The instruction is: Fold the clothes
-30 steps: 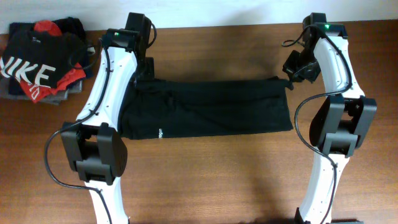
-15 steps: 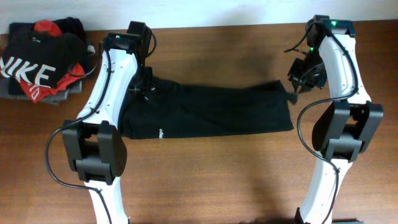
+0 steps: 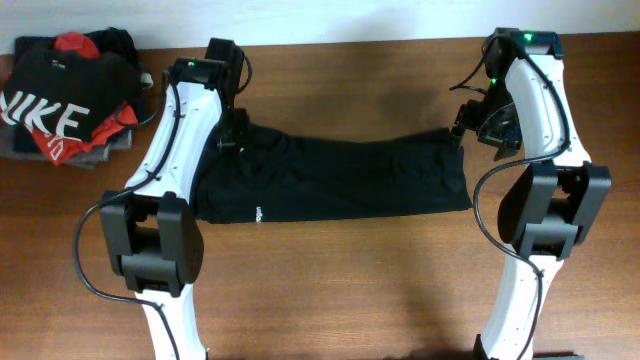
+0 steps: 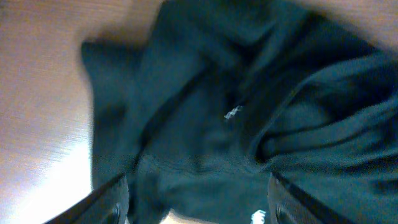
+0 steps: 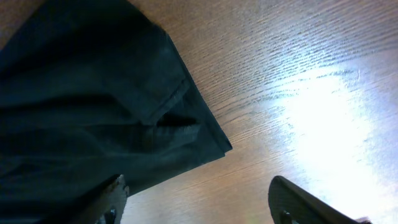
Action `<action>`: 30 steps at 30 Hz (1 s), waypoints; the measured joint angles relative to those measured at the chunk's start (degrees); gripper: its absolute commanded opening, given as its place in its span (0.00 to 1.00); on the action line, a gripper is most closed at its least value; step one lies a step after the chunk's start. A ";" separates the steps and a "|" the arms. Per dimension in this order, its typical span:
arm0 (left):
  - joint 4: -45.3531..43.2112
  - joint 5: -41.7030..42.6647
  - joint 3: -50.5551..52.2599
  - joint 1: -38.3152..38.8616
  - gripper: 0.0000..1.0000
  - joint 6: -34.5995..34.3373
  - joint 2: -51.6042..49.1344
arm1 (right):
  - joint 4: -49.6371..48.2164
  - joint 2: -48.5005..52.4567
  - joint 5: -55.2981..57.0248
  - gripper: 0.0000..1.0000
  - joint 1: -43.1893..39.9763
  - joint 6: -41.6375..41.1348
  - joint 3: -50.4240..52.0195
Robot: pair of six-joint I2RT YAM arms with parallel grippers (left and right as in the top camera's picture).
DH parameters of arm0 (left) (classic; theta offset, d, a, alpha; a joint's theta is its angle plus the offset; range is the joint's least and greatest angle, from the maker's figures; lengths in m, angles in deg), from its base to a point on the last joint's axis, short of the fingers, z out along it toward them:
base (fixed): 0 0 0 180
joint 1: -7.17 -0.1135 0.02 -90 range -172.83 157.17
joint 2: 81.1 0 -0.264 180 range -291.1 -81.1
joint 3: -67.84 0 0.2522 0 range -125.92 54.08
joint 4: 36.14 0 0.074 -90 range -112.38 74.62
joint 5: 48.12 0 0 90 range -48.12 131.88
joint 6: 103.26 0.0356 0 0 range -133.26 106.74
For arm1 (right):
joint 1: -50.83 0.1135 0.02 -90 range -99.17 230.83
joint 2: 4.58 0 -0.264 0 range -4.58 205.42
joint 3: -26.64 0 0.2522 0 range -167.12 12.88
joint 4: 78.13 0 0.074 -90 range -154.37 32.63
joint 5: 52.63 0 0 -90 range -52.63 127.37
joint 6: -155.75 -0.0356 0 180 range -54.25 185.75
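One T-shirt [image 3: 340, 185] — open tabletop [image 3: 340, 290] beyond its near edge.

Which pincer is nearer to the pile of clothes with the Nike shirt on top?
Left. The left pincer is over the black T-shirt's end toward that pile of clothes. The right pincer is at the T-shirt's opposite end, farther away.

The left arm [image 3: 172, 140] partly hides the T-shirt [image 3: 340, 180].

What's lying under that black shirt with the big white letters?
A red garment pokes out beneath the lettered shirt, with grey fabric lower. How many more lie underneath is covered.
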 measured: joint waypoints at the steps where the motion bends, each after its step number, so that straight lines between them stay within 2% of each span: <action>1: -1.33 1.57 0.00 0.00 0.73 1.01 0.00 | -0.11 0.00 0.00 0.80 0.00 0.09 0.00; 8: -4.07 7.87 0.00 -0.04 0.72 4.63 0.00 | -0.33 0.00 0.00 0.80 0.00 0.20 0.00; 15: -4.07 8.96 0.00 -0.04 0.72 4.87 -0.13 | -0.33 0.00 0.00 0.85 0.02 0.22 0.00; 24: -4.07 9.16 0.37 -0.04 0.71 5.22 -4.63 | -0.59 0.00 0.00 0.86 0.02 0.24 0.00; 27: -4.22 9.16 0.37 -0.04 0.57 5.66 -5.66 | -0.79 0.00 0.00 0.86 0.02 0.24 0.00; 30: -4.09 9.16 0.37 -0.04 0.33 6.62 -6.60 | -1.07 0.00 0.00 0.86 0.02 0.22 0.00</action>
